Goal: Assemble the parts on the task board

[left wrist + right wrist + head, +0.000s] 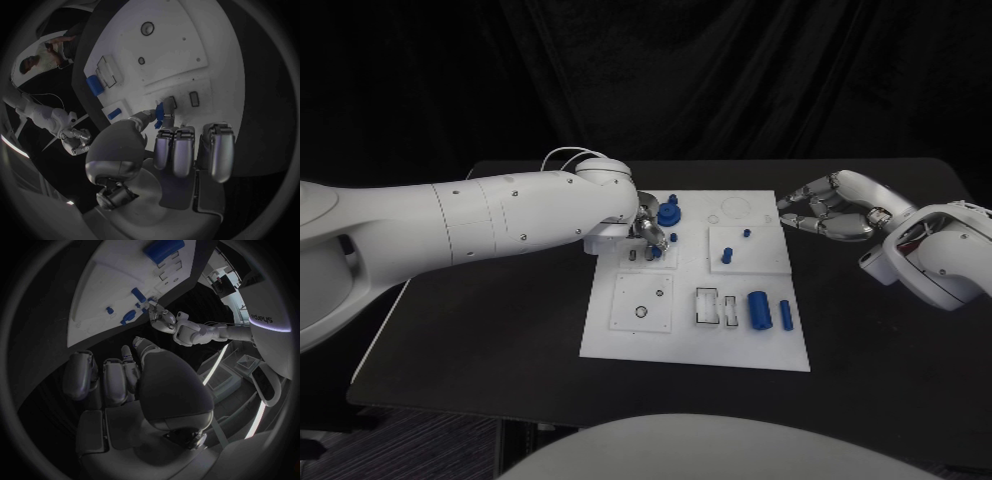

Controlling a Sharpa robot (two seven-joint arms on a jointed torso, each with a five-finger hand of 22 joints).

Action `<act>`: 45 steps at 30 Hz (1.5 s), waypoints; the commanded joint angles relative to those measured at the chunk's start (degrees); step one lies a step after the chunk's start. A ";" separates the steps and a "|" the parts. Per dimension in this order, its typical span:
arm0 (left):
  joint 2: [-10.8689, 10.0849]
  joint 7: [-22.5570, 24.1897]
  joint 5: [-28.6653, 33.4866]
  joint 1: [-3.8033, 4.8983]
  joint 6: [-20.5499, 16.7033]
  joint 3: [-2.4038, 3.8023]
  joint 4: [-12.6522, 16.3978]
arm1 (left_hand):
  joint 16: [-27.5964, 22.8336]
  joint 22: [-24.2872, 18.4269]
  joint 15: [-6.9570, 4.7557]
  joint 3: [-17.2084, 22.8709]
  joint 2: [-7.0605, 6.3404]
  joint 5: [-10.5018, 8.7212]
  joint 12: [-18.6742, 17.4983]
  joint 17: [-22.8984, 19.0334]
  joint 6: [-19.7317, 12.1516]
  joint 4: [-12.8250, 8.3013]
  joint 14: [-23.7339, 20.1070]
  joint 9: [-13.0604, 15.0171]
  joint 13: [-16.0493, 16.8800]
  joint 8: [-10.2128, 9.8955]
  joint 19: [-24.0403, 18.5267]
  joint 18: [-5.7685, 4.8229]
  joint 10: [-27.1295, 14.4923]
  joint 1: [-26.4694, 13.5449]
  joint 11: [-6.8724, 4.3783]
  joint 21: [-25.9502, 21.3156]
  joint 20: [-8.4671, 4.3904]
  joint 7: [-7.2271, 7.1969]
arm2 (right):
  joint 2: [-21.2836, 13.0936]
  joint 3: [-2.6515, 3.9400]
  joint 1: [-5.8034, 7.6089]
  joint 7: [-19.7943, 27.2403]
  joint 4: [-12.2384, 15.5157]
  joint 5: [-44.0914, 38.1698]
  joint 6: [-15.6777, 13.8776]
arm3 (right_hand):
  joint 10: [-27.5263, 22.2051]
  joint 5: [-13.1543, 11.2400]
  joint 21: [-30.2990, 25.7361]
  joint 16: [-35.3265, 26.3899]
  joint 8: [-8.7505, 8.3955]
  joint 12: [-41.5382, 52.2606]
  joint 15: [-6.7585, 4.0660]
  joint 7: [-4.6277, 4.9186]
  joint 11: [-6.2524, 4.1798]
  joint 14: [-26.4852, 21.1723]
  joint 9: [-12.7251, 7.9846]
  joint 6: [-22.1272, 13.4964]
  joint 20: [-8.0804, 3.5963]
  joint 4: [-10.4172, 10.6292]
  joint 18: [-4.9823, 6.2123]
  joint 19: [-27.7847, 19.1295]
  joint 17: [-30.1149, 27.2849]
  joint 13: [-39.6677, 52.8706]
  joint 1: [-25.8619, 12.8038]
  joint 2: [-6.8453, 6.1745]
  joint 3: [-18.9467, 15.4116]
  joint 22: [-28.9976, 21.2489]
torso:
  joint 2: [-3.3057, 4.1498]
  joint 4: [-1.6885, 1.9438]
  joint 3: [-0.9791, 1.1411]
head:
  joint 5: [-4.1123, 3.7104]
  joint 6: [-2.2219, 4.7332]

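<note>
A small blue part (pixel 164 111) is pinched in the left hand (pixel 646 228), long axis upright, directly above a slot at the upper left of the task board (pixel 697 345). The right hand (pixel 822 215) is seen curled, empty, off the board's right edge.

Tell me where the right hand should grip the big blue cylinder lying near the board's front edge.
Grip the big cylinder across its round sides at mid-length, coming straight down from above. It lies flat, long axis running front to back. A thinner blue pin lies close on its right and an outlined slot on its left, so the fingers probably need to stay narrow. The right hand is off the board, free.
</note>
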 commanded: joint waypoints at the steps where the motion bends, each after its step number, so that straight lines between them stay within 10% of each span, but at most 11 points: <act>1: -0.33 0.23 -0.12 -0.14 -0.77 0.04 0.59 | 0.15 5.58 -0.37 3.49 -0.70 0.20 0.20 15.09 0.27 -2.74 5.84 0.39 15.09 -0.37 0.15 0.30 6.03 -0.60 -0.53 -0.39 -0.31 -0.39 | -0.19 0.04 -0.14 -1.43 0.14 -0.21 0.51 | -0.40 0.43 -0.21 -0.38 0.18 -0.15 0.07 0.03 -0.08 0.82 -0.09 0.37 -0.08 0.04 0.45 -0.34 -0.15 -0.10 0.05 0.29 0.25 2.71 | 0.05 0.04 0.00 | 0.00 0.01; 29: -6.93 4.29 7.62 -0.20 -13.27 0.02 5.75 | 0.15 5.15 -0.44 6.66 -1.06 -2.27 0.20 15.09 0.67 -4.08 5.84 2.08 15.09 -0.82 -0.15 0.45 6.03 -3.10 -0.58 -0.94 -0.35 -0.39 | -0.38 0.04 -0.13 -2.00 0.25 -0.21 0.83 | -0.57 1.14 -0.39 -0.52 0.17 -0.24 0.07 0.01 -0.10 0.75 -0.16 0.42 -0.08 -0.05 0.47 -0.41 -0.31 -0.29 0.20 0.40 0.61 2.66 | -0.08 -0.10 0.01 | 0.48 0.01; 45: -7.75 4.45 8.06 -1.75 -15.10 0.02 6.13 | 0.15 4.81 -0.44 6.77 -0.72 -2.76 0.20 15.09 1.00 -3.43 5.84 2.45 15.09 -0.78 -0.39 0.55 6.03 -3.73 -0.58 -1.24 -0.36 -0.42 | -0.38 0.04 -0.14 -2.13 0.24 -0.21 0.88 | -0.58 1.87 -0.44 -0.53 0.12 -0.22 0.06 0.02 -0.10 0.74 -0.23 0.39 -0.08 -0.26 0.47 -0.40 -0.29 -0.26 0.43 0.34 0.95 2.69 | -0.03 -0.02 -0.04 | 0.38 0.01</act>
